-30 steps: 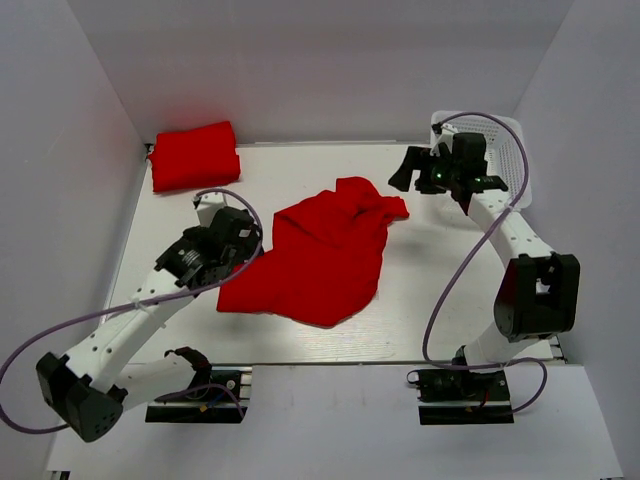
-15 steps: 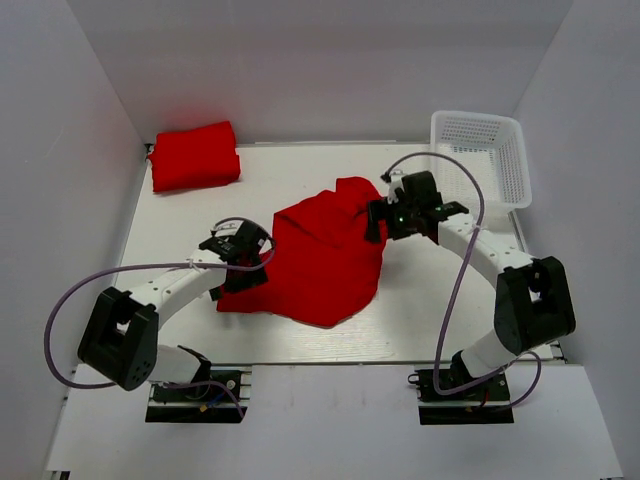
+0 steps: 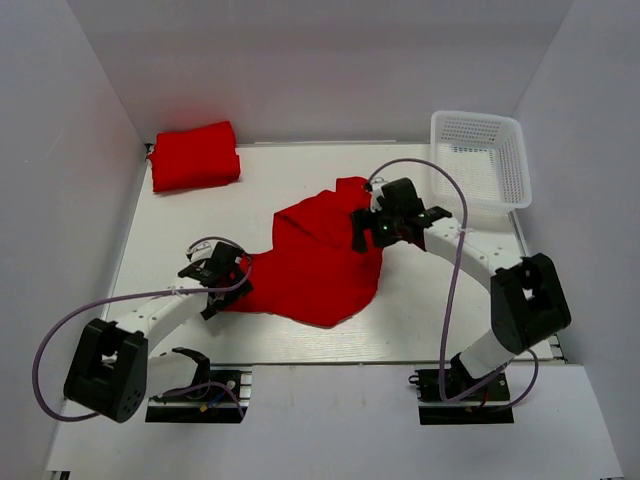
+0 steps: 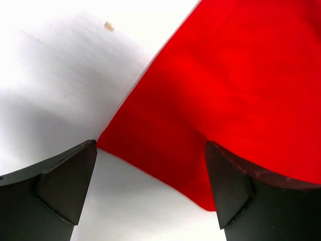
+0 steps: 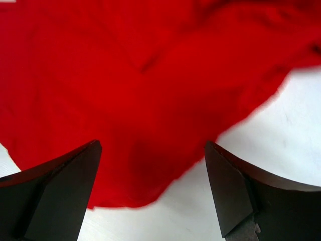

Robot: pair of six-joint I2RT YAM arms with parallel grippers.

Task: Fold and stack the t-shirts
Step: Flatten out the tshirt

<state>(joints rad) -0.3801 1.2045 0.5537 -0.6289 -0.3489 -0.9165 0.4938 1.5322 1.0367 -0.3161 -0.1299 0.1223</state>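
Near edge: both arm bases, arms reaching out over the white table (image 3: pixel 430 320). Left gripper (image 3: pixel 228 280) is low at the near-left corner of the loose red t-shirt (image 3: pixel 320 265), jaws wide apart, nothing held. In the left wrist view that corner of the loose red t-shirt (image 4: pixel 241 85) lies flat between the two fingers of the left gripper (image 4: pixel 150 150), with bare table on its left. The shirt is spread and rumpled mid-table. Further back, the right gripper (image 3: pixel 365 228) is over the shirt's far-right part, jaws also spread, nothing held. The right wrist view shows the right gripper (image 5: pixel 153 148) above wrinkled cloth; contact cannot be told. Far left corner: folded red t-shirt (image 3: pixel 195 155), well apart. Far right: white lattice basket (image 3: pixel 515 165).
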